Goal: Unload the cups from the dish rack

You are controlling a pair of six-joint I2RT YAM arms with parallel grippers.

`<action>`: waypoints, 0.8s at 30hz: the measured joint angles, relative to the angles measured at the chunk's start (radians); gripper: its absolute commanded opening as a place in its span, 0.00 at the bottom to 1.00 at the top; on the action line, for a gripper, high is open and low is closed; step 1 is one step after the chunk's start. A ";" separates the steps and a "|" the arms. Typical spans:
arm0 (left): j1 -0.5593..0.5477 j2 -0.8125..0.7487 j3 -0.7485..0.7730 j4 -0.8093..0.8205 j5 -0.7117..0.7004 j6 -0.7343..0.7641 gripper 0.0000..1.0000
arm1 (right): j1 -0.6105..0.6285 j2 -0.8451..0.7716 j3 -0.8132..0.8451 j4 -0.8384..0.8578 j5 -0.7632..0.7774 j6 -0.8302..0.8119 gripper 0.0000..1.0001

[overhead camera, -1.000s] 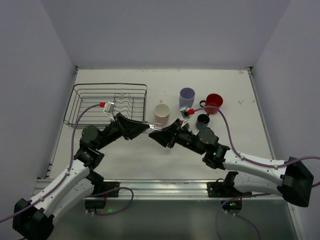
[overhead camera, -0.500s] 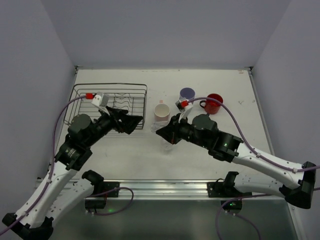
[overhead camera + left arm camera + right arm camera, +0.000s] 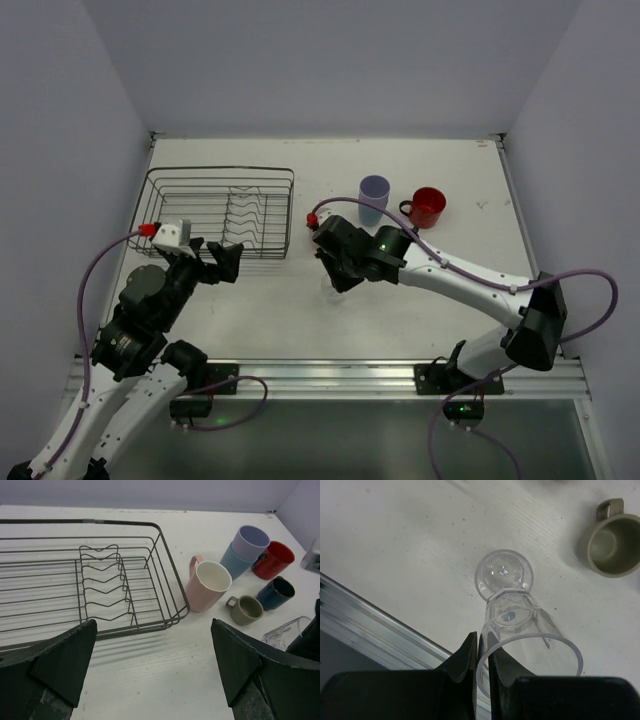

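Note:
The black wire dish rack [image 3: 60, 580] stands empty at the back left [image 3: 165, 210]. To its right are grouped a pale pink cup [image 3: 207, 586], a lavender tumbler [image 3: 250, 542] stacked in a blue cup [image 3: 231, 564], a red mug [image 3: 274, 560], a dark blue mug [image 3: 276, 593] and an olive mug [image 3: 245, 610]. My left gripper [image 3: 155, 670] hangs open over bare table in front of the rack [image 3: 225, 262]. My right gripper [image 3: 482, 652] is shut on the rim of a clear footed cup [image 3: 512, 610], low over the table [image 3: 332, 285]. My right arm hides the pink cup in the top view.
The lavender tumbler [image 3: 374, 190] and red mug [image 3: 430, 207] stand behind my right arm. The olive mug [image 3: 611, 545] is just beyond the clear cup. A metal rail [image 3: 370, 625] runs along the table's near edge, close to the right gripper.
The two grippers met over the middle of the table. The left one has opened and pulled back toward the near left. The right one has closed on the clear cup and turned downward.

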 measured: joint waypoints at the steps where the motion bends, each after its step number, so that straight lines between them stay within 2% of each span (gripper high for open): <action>1: 0.000 -0.017 0.000 0.000 -0.009 0.002 1.00 | 0.000 0.025 0.006 -0.018 0.002 -0.002 0.00; 11: 0.002 -0.056 -0.002 -0.001 -0.032 0.003 1.00 | 0.016 0.183 0.118 -0.072 0.017 -0.016 0.00; 24: 0.007 -0.069 -0.011 -0.001 -0.032 0.003 1.00 | 0.026 0.285 0.151 -0.080 0.039 -0.035 0.00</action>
